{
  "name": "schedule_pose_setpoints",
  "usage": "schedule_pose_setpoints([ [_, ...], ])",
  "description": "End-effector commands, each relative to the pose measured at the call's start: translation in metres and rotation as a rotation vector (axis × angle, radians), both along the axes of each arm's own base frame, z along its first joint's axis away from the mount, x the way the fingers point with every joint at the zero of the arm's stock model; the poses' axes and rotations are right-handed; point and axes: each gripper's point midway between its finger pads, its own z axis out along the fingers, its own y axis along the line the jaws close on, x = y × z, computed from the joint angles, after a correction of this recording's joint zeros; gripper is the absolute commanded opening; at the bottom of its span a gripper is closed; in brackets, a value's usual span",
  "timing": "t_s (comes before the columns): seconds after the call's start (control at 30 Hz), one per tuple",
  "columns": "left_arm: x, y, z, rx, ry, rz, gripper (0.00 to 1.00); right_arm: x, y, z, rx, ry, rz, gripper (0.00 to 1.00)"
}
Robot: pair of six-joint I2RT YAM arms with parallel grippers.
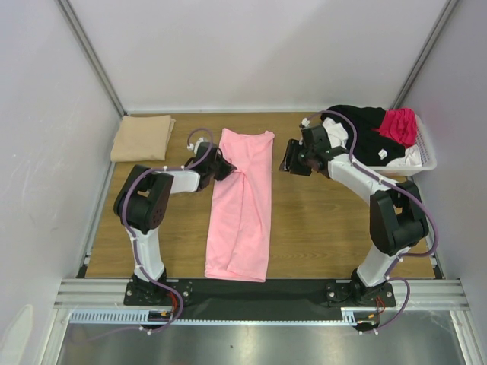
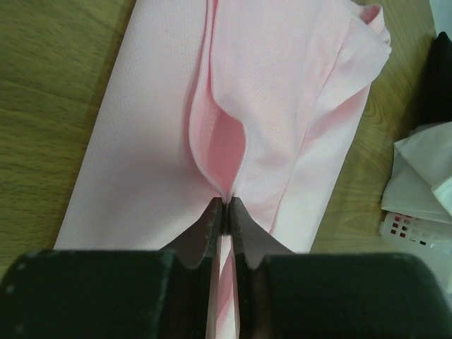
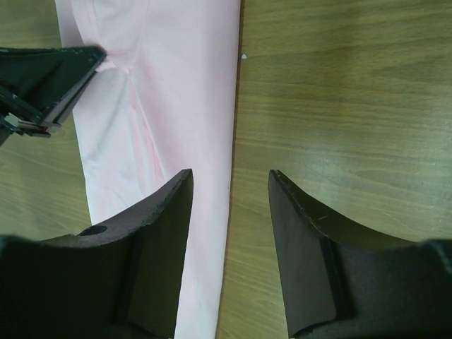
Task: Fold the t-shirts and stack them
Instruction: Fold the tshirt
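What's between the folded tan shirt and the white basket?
Top view: the long pink t-shirt, the left fingers pinching it, the right fingers by its edge.

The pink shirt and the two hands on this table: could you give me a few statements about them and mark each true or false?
1. The left hand is pinching the pink shirt. True.
2. The right hand grips that shirt too. False: it is open and holds nothing.
3. The tan shirt lies folded at the far left corner. True.
4. The basket is empty. False: clothes fill it.
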Motion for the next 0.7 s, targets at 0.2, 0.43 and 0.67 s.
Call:
schedule_pose_setpoints([
  [0.2, 0.013, 0.003, 0.051, 0.1, -0.186, -0.06, 0.45, -0.004, 0.011, 0.015, 0.03, -0.05, 0.041, 0.52],
  [0.43, -0.056, -0.001, 0.097, 0.184, -0.267, -0.24, 0.64, 0.014, 0.024, 0.006, 0.05, -0.042, 0.065, 0.53],
  [0.67, -0.165, -0.007, 0.083, 0.198, -0.212, -0.443, 0.61, 0.058, 0.055, 0.01, 0.089, -0.094, 0.126, 0.53],
])
